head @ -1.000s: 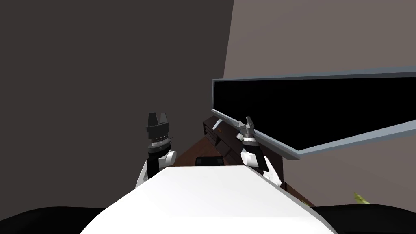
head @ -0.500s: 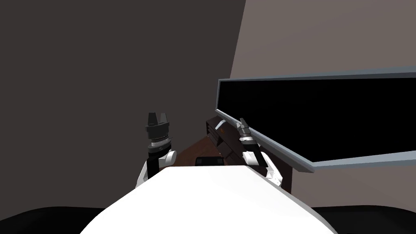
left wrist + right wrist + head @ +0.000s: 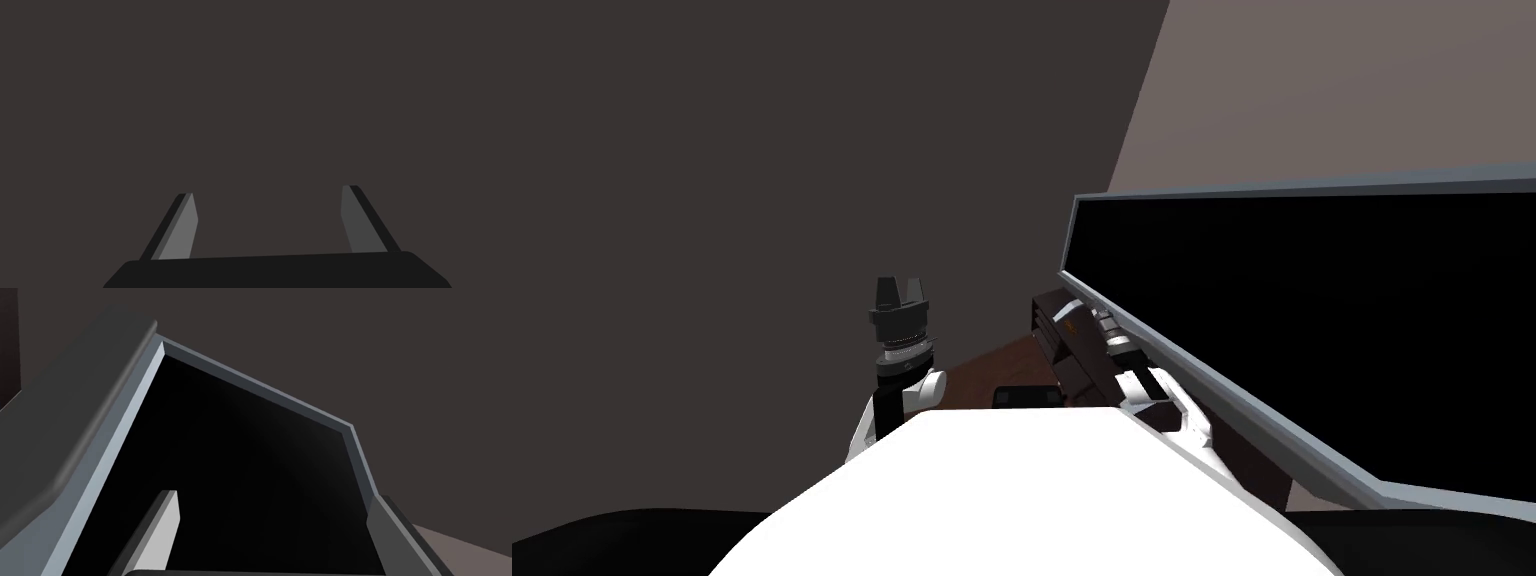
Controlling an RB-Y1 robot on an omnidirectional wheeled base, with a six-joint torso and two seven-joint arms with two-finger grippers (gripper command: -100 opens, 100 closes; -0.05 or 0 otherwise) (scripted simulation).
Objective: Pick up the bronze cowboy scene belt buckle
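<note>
A tiny orange-brown speck (image 3: 1075, 326) sits on top of a dark low cabinet (image 3: 1060, 345) under the big screen; I cannot tell whether it is the buckle. My right gripper (image 3: 1105, 321) hovers just beside it, close under the screen's lower frame. In the right wrist view the right gripper (image 3: 280, 538) is open, its fingers (image 3: 167, 523) standing before the black screen with nothing between them. My left gripper (image 3: 900, 291) is raised at the chest's left, open (image 3: 270, 220), facing a dark wall.
A wide black screen (image 3: 1312, 300) in a grey-blue frame (image 3: 1212, 385) leans over the cabinet on my right. Its frame corner (image 3: 160, 343) is close ahead of the right hand. Brown floor (image 3: 1002, 365) lies between the arms. A dark wall (image 3: 762, 200) is ahead.
The whole head picture has slid right, so I have turned left. My right gripper has sunk and drawn back along the screen's lower frame. The left arm has not moved.
</note>
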